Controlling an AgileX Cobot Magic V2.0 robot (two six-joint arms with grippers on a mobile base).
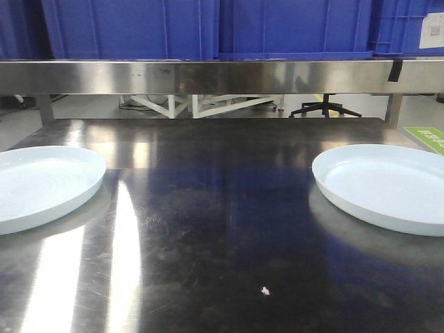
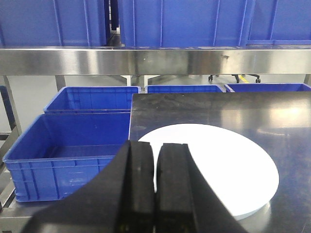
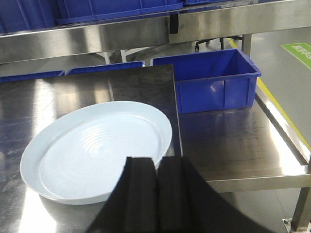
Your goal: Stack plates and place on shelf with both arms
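Note:
Two pale bluish-white plates lie apart on the steel table, one at the left edge (image 1: 41,187) and one at the right edge (image 1: 388,187). Neither arm shows in the front view. In the left wrist view the left gripper (image 2: 155,148) is shut and empty, its black fingers hovering at the near left rim of the left plate (image 2: 228,165). The right wrist view has the right gripper (image 3: 158,162) shut with nothing in it, poised over the near right rim of the right plate (image 3: 92,150). The steel shelf (image 1: 222,76) runs across above the table's back.
Blue crates (image 1: 208,28) fill the shelf top. Open blue bins (image 2: 68,145) sit left of the table, and another blue bin (image 3: 214,82) sits to its right on a lower steel surface. A small white speck (image 1: 264,291) lies near the table's front.

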